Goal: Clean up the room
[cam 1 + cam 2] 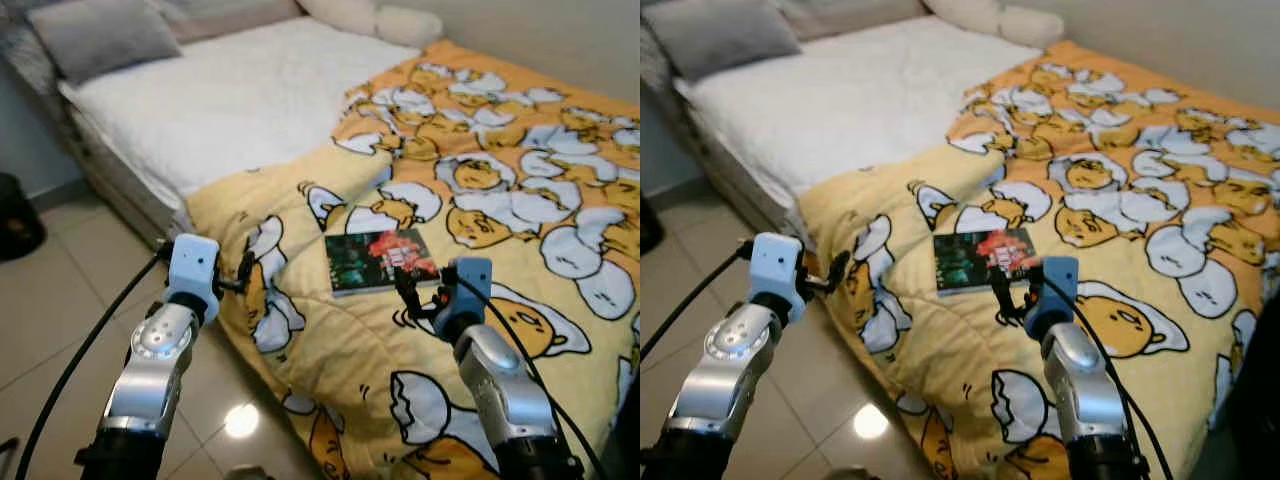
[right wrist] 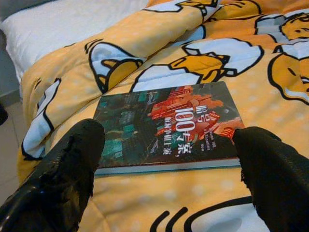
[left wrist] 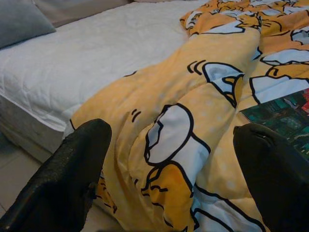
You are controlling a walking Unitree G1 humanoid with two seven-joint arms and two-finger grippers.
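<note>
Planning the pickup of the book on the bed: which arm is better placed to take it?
The right. The right end effector is open and faces the book lying flat on the yellow blanket, its fingers framing the near edge. The left end effector, also open, points at the blanket's fold beside the book.

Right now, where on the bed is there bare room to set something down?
The white mattress between the grey pillow and the yellow duvet is bare. The duvet's near part is taken by the book, with the right gripper open over it.
</note>
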